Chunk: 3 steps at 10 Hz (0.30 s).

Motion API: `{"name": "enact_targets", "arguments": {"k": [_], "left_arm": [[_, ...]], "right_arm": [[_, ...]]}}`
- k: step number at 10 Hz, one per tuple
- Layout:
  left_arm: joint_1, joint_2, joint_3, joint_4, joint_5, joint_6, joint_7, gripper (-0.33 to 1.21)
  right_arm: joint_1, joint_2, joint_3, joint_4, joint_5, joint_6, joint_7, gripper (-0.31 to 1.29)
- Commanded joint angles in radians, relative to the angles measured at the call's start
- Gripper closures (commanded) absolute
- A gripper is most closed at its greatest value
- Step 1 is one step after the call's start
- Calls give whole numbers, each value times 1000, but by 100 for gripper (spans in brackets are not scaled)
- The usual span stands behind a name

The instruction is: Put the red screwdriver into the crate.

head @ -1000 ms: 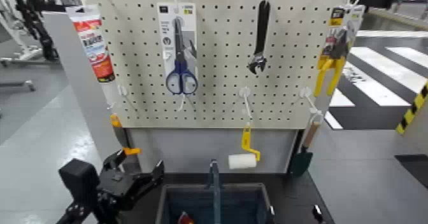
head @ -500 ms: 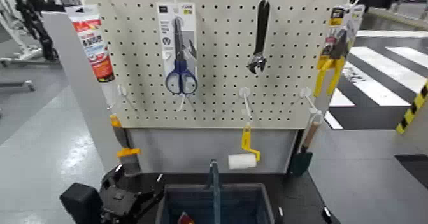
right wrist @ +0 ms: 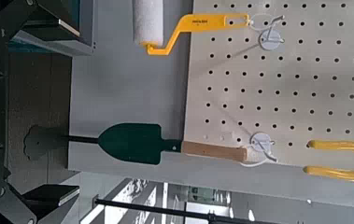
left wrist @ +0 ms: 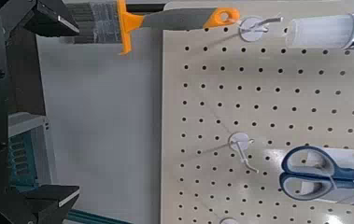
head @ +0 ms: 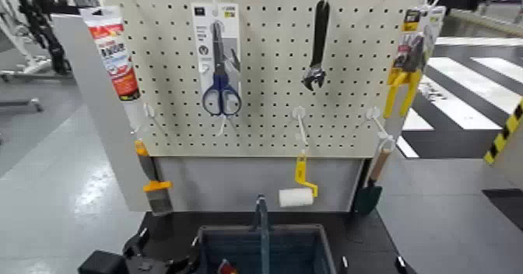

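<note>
I have my left pincer (head: 167, 250) at the lower left of the frame, beside the crate (head: 300, 229), spread wide and holding nothing. My right pincer (head: 373, 263) is at the bottom edge, right of the crate, also wide and empty. The red screwdriver (head: 226, 268) shows only partly, inside the crate's left side at bottom centre.

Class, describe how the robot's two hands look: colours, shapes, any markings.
The left hand, left of the crate, is black, with angular, wedge-shaped fingers and a boxy black block beside it. The right hand, right of the crate, is also dark, with small pale patches. No lettering is readable.
</note>
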Motion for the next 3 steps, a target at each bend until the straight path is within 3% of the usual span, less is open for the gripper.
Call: {"name": "enact_targets", "arguments": {"k": [1,2,3], "left_arm": [[-1,-3,-1,5,0,5,0,10],[-2,-3,-1,5,0,5,0,10],[-2,-3,-1,5,0,3,-1,10]], "right_arm": [[0,5,6,-21,-55,18,49,13],[0,11,6,-30,-9,18,47,13],[2,12,8,-33,2,23,44,12]]}}
